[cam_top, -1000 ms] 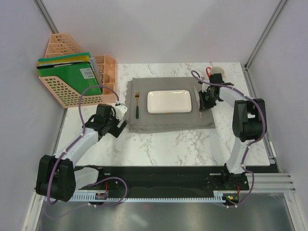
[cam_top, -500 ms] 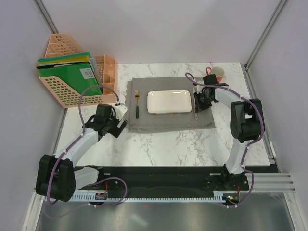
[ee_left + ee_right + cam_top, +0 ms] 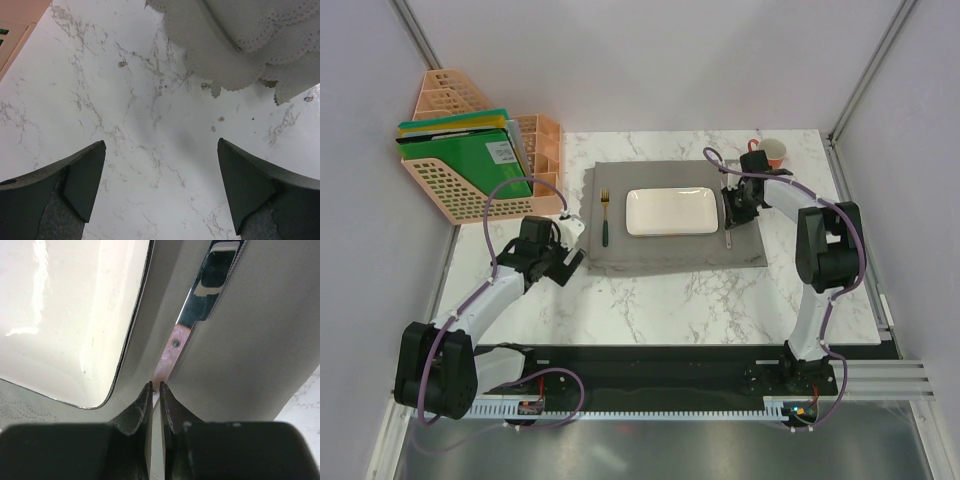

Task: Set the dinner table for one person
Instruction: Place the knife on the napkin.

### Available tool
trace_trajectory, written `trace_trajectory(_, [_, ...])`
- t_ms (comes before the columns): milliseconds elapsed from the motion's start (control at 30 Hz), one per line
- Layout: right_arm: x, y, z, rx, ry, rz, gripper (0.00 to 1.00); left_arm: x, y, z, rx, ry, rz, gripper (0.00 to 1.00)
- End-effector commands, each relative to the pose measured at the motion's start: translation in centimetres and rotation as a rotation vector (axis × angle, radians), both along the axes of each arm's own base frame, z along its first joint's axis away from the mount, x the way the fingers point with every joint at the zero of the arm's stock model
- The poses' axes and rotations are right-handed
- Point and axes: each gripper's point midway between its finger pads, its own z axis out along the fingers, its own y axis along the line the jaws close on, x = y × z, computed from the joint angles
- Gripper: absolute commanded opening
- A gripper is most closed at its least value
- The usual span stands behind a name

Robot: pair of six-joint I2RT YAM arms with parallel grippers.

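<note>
The dinner table (image 3: pixel 670 300) is white marble with grey veins. On it lies a grey scallop-edged placemat (image 3: pixel 670 255) bearing a white rectangular plate (image 3: pixel 671 211), with a gold fork (image 3: pixel 605 218) to the plate's left. My right gripper (image 3: pixel 735 205) hangs just right of the plate. In the right wrist view that gripper (image 3: pixel 155 386) is shut on the pink handle of a knife (image 3: pixel 170 352). The knife's shiny blade points away over the placemat (image 3: pixel 250 340), beside the plate (image 3: pixel 65 315). My left gripper (image 3: pixel 161 141) is open above bare marble (image 3: pixel 125 125), near the placemat's corner (image 3: pixel 210 45).
An orange mesh file organizer (image 3: pixel 470 160) holding green folders stands at the back left. A small cup with an orange rim (image 3: pixel 775 150) sits at the back right corner. Grey walls close in the table on three sides.
My right gripper has carried the knife leftward, from nearer the cup to the strip of placemat beside the plate. The left arm has not moved.
</note>
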Motion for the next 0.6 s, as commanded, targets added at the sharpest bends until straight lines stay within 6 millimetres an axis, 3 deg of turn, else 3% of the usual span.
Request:
trace_trajectory(0, [1.3, -0.5, -0.8, -0.043, -0.014, -0.016, 0.15, 0.3, 0.2, 0.5, -0.004, -0.018, 0.019, 1.00])
trace_trajectory(200, [1.3, -0.7, -0.5, -0.049, -0.021, -0.019, 0.14, 0.3, 0.3, 0.6, -0.002, -0.022, 0.019, 1.00])
trace_trajectory(300, [1.2, -0.6, 0.6, -0.050, -0.049, -0.014, 0.14, 0.3, 0.3, 0.4, -0.002, -0.015, 0.018, 1.00])
trace_trajectory(400, [1.3, -0.5, 2.9, -0.033, -0.091, -0.013, 0.14, 0.3, 0.2, 0.4, -0.004, -0.015, 0.020, 1.00])
trace_trajectory(500, [1.3, -0.2, 6.4, -0.010, -0.148, -0.004, 0.14, 0.3, 0.2, 0.4, -0.004, -0.016, 0.020, 1.00])
trace_trajectory(567, [1.4, -0.2, 9.7, 0.004, -0.219, -0.006, 0.15, 0.3, 0.2, 0.3, -0.003, -0.013, 0.020, 1.00])
